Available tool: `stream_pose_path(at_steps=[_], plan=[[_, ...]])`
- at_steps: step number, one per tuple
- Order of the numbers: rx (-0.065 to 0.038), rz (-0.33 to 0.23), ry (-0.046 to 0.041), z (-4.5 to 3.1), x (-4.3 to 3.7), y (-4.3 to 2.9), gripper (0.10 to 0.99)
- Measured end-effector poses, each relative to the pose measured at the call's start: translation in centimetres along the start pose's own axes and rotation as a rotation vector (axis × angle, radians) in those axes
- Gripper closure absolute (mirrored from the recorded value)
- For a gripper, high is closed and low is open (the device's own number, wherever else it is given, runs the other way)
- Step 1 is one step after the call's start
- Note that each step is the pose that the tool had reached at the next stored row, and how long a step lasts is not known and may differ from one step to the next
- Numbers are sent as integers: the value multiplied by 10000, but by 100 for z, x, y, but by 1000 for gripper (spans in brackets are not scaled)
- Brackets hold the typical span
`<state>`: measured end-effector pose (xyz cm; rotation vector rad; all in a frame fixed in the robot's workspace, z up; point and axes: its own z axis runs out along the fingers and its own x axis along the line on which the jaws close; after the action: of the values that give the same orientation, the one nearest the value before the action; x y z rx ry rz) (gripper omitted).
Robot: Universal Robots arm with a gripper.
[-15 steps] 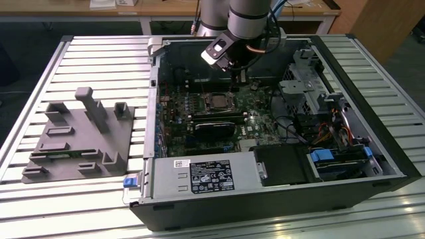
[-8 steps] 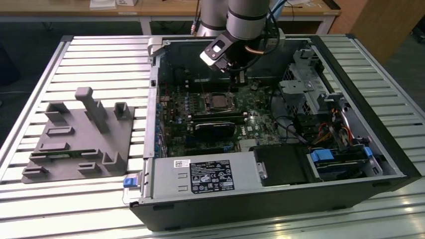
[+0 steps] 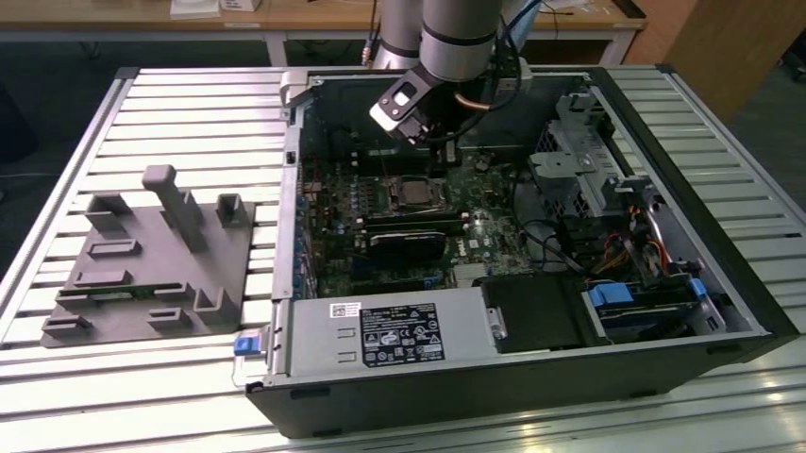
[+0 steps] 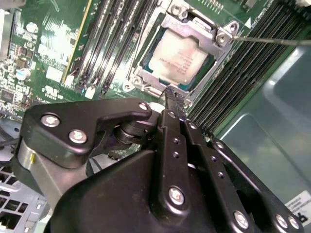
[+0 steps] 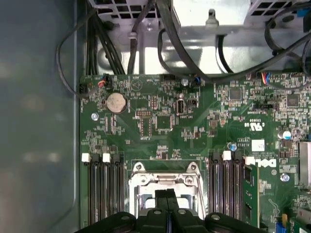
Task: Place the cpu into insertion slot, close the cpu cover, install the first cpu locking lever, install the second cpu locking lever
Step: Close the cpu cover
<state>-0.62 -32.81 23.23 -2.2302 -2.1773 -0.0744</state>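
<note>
Gripper (image 4: 175, 97), black fingers pinched shut and empty, sits at edge of silver-rimmed square insertion slot (image 4: 141, 78); grey cpu (image 4: 177, 53) seated, thin silver cpu cover (image 4: 194, 26) down; lever step likely, needing precise contact on thin wire locking lever (image 4: 272, 41).

Shiny silver metal cpu cover (image 4: 194, 25), matt black fingers (image 4: 175, 145), glossy green circuit board (image 5: 218, 111)

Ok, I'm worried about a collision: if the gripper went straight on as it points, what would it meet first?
Probably the near edge of the cpu cover, which lies over the cpu, just ahead of the gripper; the gap is hard to judge.
</note>
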Motion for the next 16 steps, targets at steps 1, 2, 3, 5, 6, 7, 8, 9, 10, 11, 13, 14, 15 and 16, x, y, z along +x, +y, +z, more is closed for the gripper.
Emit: stream_pose_path(at_steps=[1, 2, 3, 5, 6, 7, 8, 9, 10, 11, 13, 14, 15, 16], plan=[[-11, -2, 20, 6, -7, -17, 980], [-23, -5, 39, 12, -13, -34, 980], [-35, -10, 56, 17, -18, -51, 980], [-59, -15, 91, 29, -28, -89, 980], [-70, -18, 107, 36, -33, -109, 980], [-80, -21, 120, 43, -40, -129, 980], [-88, -23, 132, 52, -47, -146, 980], [-93, -25, 143, 60, -53, -162, 980], [-97, -27, 152, 68, -58, -177, 980], [-100, -28, 157, 74, -60, -192, 980], [-102, -28, 157, 85, -64, -218, 980], [-103, -28, 157, 89, -65, -231, 980], [-104, -28, 158, 93, -66, -242, 980], [-105, -28, 158, 95, -66, -249, 980]])
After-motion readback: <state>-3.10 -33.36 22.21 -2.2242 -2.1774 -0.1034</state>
